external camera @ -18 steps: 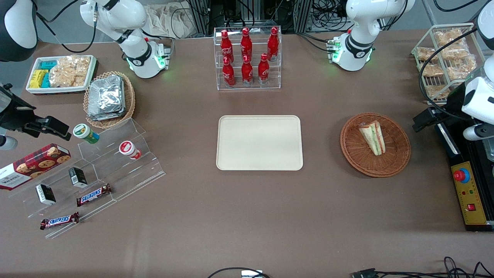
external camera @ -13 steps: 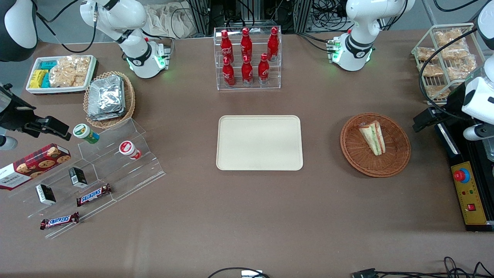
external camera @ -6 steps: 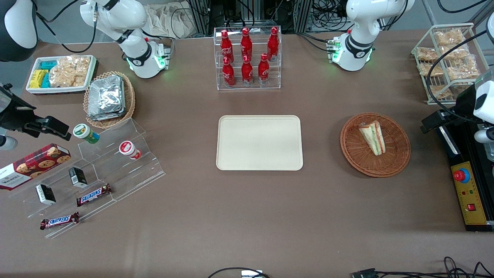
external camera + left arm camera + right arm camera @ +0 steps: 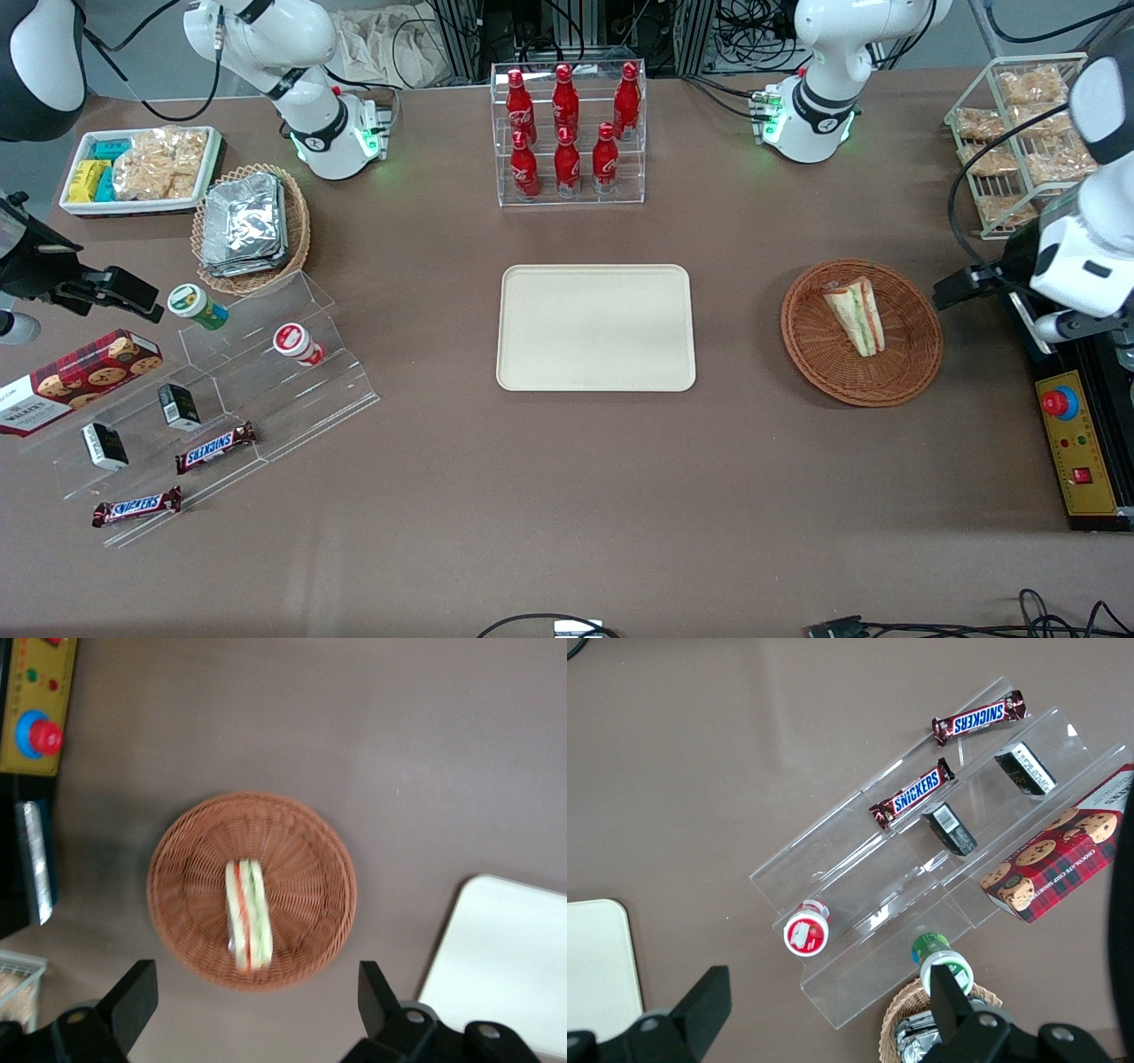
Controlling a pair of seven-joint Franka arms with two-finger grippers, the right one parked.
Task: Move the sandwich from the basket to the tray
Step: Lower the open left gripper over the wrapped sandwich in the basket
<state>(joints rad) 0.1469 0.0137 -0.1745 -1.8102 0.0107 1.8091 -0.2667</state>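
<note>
Sandwich (image 4: pixel 855 315): lies in the basket (image 4: pixel 912 365), filling edge up, so the bread faces are open to a squeeze.
Pincer (image 4: pixel 252 1005): wide open, empty, hanging high above the basket.
Tray (image 4: pixel 595 372): bare, near the basket on the tabletop (image 4: pixel 567 496), a short carry.

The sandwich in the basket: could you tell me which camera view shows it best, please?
The left wrist view: the open gripper hangs above the basket, looking down on the sandwich. The front view shows it smaller; the right wrist view shows none of it.
</note>
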